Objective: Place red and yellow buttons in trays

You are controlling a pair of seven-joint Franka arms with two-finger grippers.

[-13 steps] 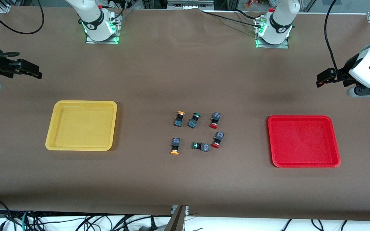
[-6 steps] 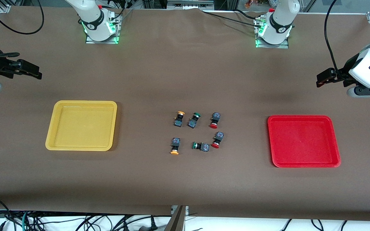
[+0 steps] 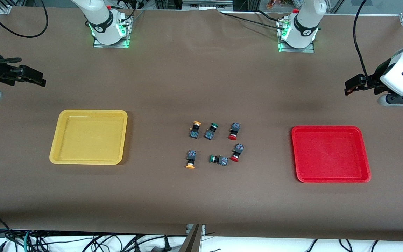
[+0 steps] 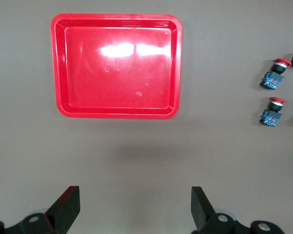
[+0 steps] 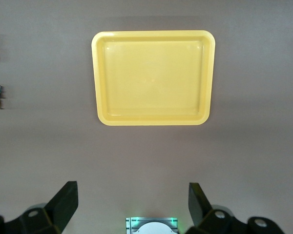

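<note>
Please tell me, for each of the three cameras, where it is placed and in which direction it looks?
Front view: high across the table, facing both arm bases; shows the left gripper, right gripper, both trays and the buttons between them.
Left wrist view: on the left arm's wrist, looking down at the red tray; its own open fingers show.
Right wrist view: on the right wrist, looking down at the yellow tray; own open fingers show.
Shared: each tray appears in the front view too.

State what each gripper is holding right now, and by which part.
Nothing is held. The left gripper and the right gripper are both open and empty, up over bare table; all six buttons lie on the table.
</note>
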